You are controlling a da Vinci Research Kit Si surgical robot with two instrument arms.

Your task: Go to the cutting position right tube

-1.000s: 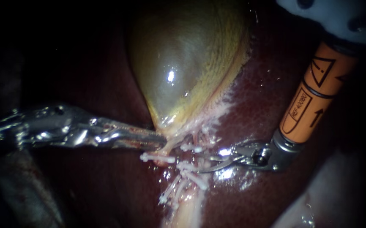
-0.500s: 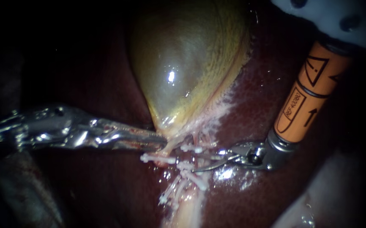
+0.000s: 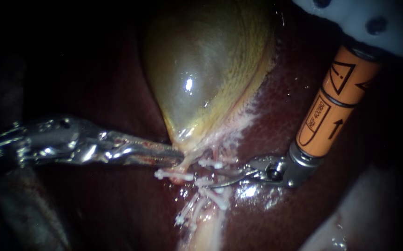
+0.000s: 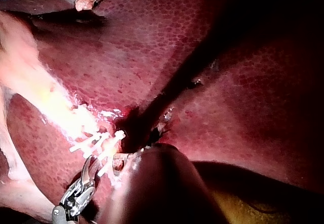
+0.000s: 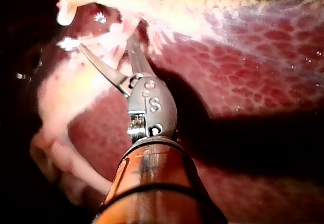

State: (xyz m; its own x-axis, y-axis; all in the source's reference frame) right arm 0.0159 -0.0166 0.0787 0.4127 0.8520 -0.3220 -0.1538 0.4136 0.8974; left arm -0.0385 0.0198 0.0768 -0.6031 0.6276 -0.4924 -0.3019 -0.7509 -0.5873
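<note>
Right instrument (image 3: 214, 179) nearer the roughly six clips (image 3: 173, 175), jaws apart; left instrument (image 3: 176, 157) tight on gallbladder (image 3: 201, 83).

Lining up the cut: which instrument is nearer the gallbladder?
The left instrument: its tip lies against the gallbladder at its narrow lower end; the right instrument, jaws open, sits below among the clips.

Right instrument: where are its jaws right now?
Endoscope view: the right instrument enters from the upper right, its open jaws among the white clips just below the narrow end of the gallbladder.

Yellow-green gallbladder (image 3: 197, 74) lies against the dark red liver (image 3: 280, 111).
</note>
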